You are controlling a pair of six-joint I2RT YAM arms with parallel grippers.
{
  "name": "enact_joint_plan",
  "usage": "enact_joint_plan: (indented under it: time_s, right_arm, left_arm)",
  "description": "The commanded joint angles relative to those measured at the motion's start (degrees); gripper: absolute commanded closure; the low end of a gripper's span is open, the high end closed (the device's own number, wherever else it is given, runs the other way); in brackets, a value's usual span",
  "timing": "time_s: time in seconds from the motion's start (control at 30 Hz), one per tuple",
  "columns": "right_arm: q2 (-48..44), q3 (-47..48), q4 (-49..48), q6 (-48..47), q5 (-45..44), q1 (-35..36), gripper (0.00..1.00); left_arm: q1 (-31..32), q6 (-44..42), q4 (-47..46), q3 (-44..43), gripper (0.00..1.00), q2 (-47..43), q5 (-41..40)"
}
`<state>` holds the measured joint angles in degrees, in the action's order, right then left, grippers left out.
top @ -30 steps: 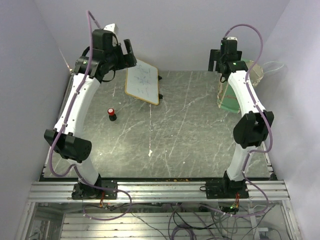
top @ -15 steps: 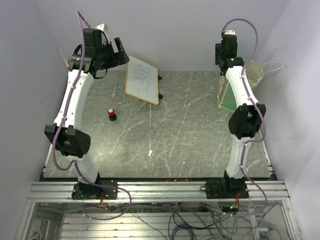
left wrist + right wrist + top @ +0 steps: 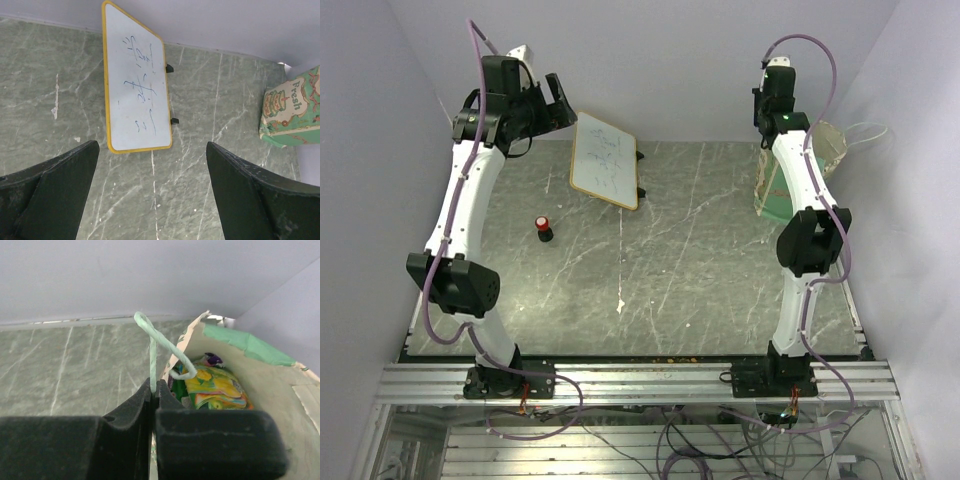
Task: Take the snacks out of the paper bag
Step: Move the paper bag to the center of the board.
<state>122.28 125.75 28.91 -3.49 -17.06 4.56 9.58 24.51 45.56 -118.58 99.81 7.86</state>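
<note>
The paper bag (image 3: 825, 152) stands at the back right corner, cream with a mint-green band; in the left wrist view the paper bag (image 3: 292, 112) shows a "Fresh" print. In the right wrist view I look into its open mouth, where the snacks (image 3: 216, 385), bright yellow, green and purple packets, lie inside. My right gripper (image 3: 154, 383) is shut on the bag's pale green string handle (image 3: 159, 337), just at the near rim. My left gripper (image 3: 152, 146) hangs open and empty, high over the back left of the table.
A white board with a yellow frame (image 3: 605, 160) leans at the back centre-left. A small red-and-black cylinder (image 3: 544, 228) stands on the marble table (image 3: 690, 260). Purple walls close in the back and both sides.
My right gripper went from open to shut, pinching the bag's string handle. Both arms shifted a little, staying at about the same height.
</note>
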Motion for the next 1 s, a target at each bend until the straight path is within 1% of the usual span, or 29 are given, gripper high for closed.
enact_joint_plan:
  time_s: [0.0,0.1,0.27,0.43,0.57,0.73,0.77,0.87,0.97]
  right_arm:
    - [-8.7,-4.2,2.4,2.3,5.7,0.9,1.00]
    - [-12.1,-6.2,5.8,4.0,8.2,1.8,1.00]
    - [-19.0,-12.6,10.7,5.8,12.5,3.8,1.00]
    - [-28.2,-21.8,13.9,8.2,14.4,8.9,1.00]
    - [-34.6,-28.5,16.5,12.9,17.3,15.2,1.00]
    - [-41.4,-36.7,16.5,22.5,23.9,23.2,1.00]
    - [-42.4,-37.9,16.0,24.2,24.4,26.3,1.00]
    - [-44.0,-40.4,13.1,29.3,25.2,33.3,1.00]
    - [-42.1,-39.5,10.0,31.9,25.6,40.9,1.00]
  left_arm:
    - [-0.4,2.5,-1.3,2.7,0.01,-6.6,2.8]
    - [-0.4,4.7,-1.3,4.3,0.01,-9.1,5.6]
    - [-0.4,8.7,-2.3,8.2,0.01,-12.6,9.9]
    - [-0.4,11.1,-2.9,12.9,0.02,-16.6,12.9]
    - [-0.4,12.5,-2.5,16.0,0.03,-19.2,13.6]
    - [-0.4,14.0,-1.4,18.9,0.03,-22.9,13.5]
    - [-0.4,14.3,-1.2,19.9,0.03,-23.7,13.5]
    - [-0.4,16.0,-0.6,22.1,0.03,-26.0,14.2]
    - [-0.4,17.2,0.1,23.8,0.03,-27.7,15.4]
